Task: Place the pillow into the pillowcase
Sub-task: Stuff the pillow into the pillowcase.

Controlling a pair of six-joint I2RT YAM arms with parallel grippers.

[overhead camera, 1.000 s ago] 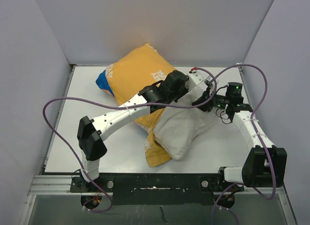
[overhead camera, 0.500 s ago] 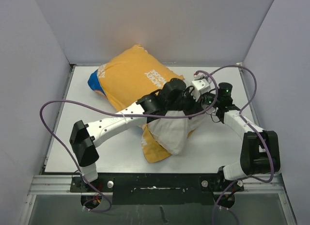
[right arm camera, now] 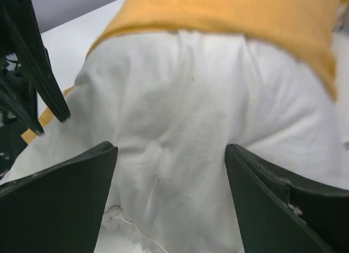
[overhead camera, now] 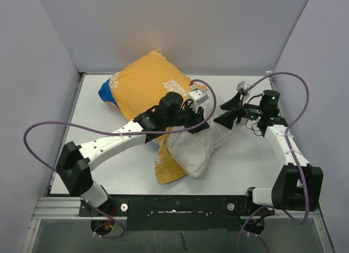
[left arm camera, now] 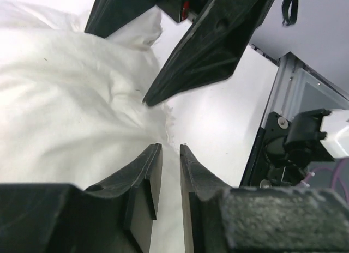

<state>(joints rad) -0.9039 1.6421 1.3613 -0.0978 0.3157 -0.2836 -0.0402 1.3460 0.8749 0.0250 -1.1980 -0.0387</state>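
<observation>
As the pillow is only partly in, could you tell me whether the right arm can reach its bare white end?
Probably yes: the right claw stands open facing the pillow, nothing between them, though the left claw crowds in close beside it.

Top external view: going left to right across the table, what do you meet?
pillowcase → pillow → right tool. The left tool lies over the pillow, so it is left out of the order.
</observation>
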